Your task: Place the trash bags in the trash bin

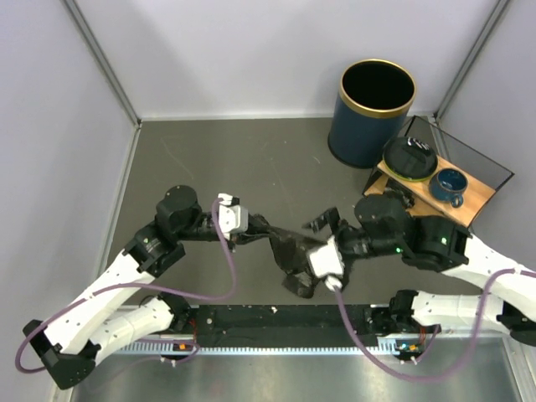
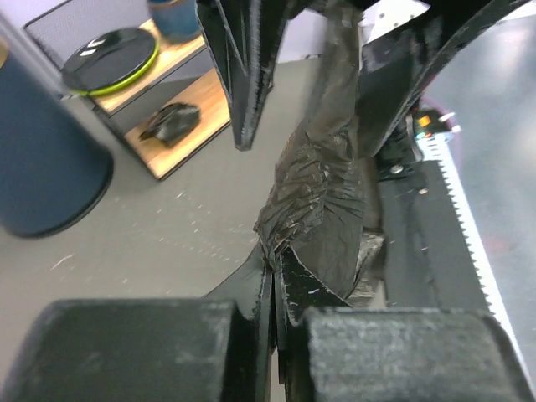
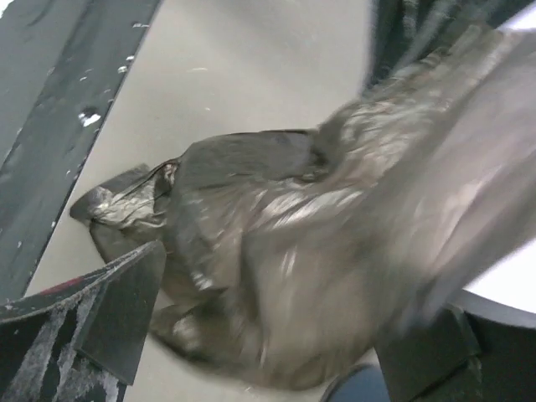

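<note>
The black crinkly trash bag [image 1: 283,244] hangs bunched between my two grippers, well above the grey floor near the front. My left gripper [image 1: 251,224] is shut on one end of it; in the left wrist view the jaws [image 2: 276,289] pinch the film of the trash bag [image 2: 318,193]. My right gripper [image 1: 300,254] is open wide with the trash bag [image 3: 285,251] between its fingers [image 3: 109,310], blurred. The navy trash bin [image 1: 377,113] with a gold rim stands upright at the back right, apart from both grippers; it also shows in the left wrist view [image 2: 42,159].
A wooden shelf [image 1: 477,194] right of the bin carries a black round roll [image 1: 410,157] and a small blue mug [image 1: 450,186]. A dark object [image 2: 172,121] lies on its lower board. A black rail [image 1: 276,318] runs along the near edge. Walls enclose three sides.
</note>
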Tool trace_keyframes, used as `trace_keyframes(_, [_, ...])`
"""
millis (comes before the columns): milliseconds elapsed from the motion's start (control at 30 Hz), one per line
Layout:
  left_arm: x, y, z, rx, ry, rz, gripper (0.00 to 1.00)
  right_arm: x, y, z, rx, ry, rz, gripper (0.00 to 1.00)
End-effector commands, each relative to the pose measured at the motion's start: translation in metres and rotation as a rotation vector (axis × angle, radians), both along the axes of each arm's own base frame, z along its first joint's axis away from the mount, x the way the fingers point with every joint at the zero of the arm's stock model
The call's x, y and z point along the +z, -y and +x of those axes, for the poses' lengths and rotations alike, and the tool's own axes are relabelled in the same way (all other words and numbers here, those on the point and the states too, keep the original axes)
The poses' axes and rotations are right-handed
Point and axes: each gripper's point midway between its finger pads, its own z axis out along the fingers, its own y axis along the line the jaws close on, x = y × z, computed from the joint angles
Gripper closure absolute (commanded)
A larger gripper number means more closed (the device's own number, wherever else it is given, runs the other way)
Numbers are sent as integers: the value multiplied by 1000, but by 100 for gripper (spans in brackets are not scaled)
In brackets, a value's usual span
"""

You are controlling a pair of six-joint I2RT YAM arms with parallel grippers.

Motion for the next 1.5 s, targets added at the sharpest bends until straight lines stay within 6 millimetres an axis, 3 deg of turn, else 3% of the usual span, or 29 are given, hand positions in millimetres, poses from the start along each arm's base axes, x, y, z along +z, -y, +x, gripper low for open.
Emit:
trace_keyframes(0, [-2,-4,32,136,113,75,100,49,-19,18,-230,-220,227,1])
trace_keyframes(200, [5,0,37,166,178,116,100,85,-52,33,-281,-308,345,1])
trace_keyframes(300, [12,1,37,171,210,113,100,80,-64,41,-289,-311,354,6])
trace_keyframes(400, [19,2,35,176,191,106,100,74,-75,52,-306,-289,347,36])
trace_keyframes(433, [20,1,35,179,188,105,100,72,-76,54,-309,-286,341,54])
trace_keyframes(500, [22,-5,33,194,198,104,100,72,-73,57,-312,-272,341,78])
trace_keyframes(533, [17,-8,32,204,195,112,99,74,-71,57,-314,-265,350,100])
trace_keyframes(600, [17,-18,27,213,226,112,95,74,-66,59,-324,-248,354,100])
trace_keyframes(633, [7,-21,24,207,224,125,91,80,-60,58,-320,-229,377,100])
trace_keyframes(700, [7,-33,9,177,284,103,70,78,-57,54,-262,-157,398,100])
trace_keyframes(733, [7,-35,2,153,308,86,61,87,-49,46,-214,-109,430,100])
trace_keyframes(767, [1,-37,-2,144,307,83,45,78,-48,44,-155,-25,409,100])
trace_keyframes(867, [17,-44,-10,156,282,43,35,74,-44,32,-35,81,398,100])
trace_keyframes(1033, [34,-36,-4,179,202,17,21,75,-46,16,85,128,396,100])
trace_keyframes(1200, [54,-12,-3,89,175,-3,25,69,-49,6,145,158,371,100])
trace_keyframes(1233, [62,-9,-6,61,180,-17,31,70,-50,6,148,159,373,100])
trace_keyframes(1333, [52,1,-7,1,167,15,57,75,-53,11,99,127,379,100])
trace_keyframes(1367, [47,1,-5,3,170,31,73,80,-52,13,80,116,388,100])
trace_keyframes(1467, [28,-11,-2,46,195,78,95,79,-41,15,46,137,390,100])
